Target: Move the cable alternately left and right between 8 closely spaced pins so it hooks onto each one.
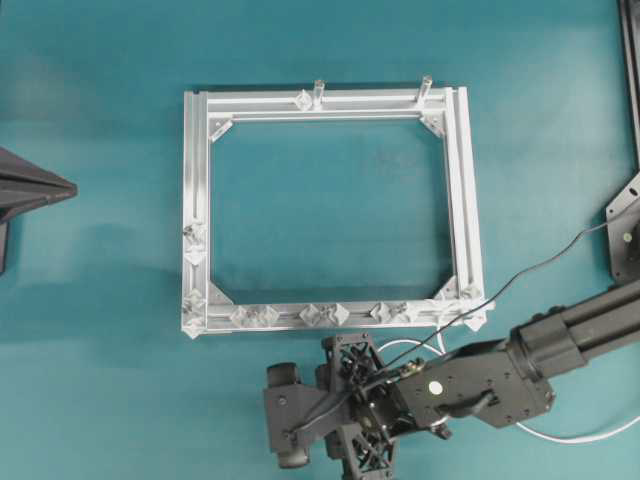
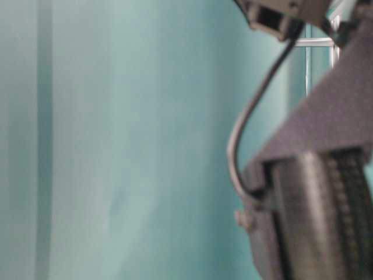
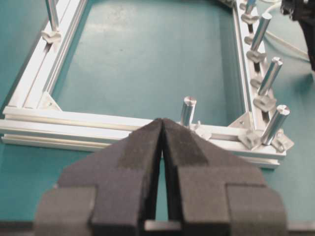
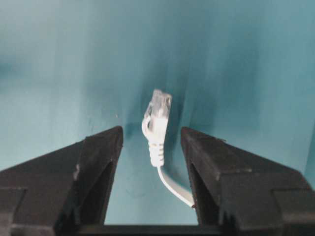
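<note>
The silver frame (image 1: 200, 180) lies flat, and the pins (image 1: 320, 314) stand in a row along its near rail. In the left wrist view the pins (image 3: 270, 73) run up the right-hand rail. The white cable (image 1: 585, 437) curves under the right arm. Its plug (image 4: 158, 118) lies on the teal mat between my right gripper's (image 4: 151, 132) open fingers, touching neither; the cord passes under the right finger. That right gripper (image 1: 357, 405) hovers just in front of the pin rail. My left gripper (image 3: 162, 120) is shut and empty, parked left of the frame (image 3: 74, 120).
Two taller posts (image 1: 320, 90) stand on the far rail. A thin black wire (image 1: 540, 268) runs from the right arm past the frame's near right corner. The table-level view is blurred, filled by the arm (image 2: 326, 192) and a black wire (image 2: 245, 122).
</note>
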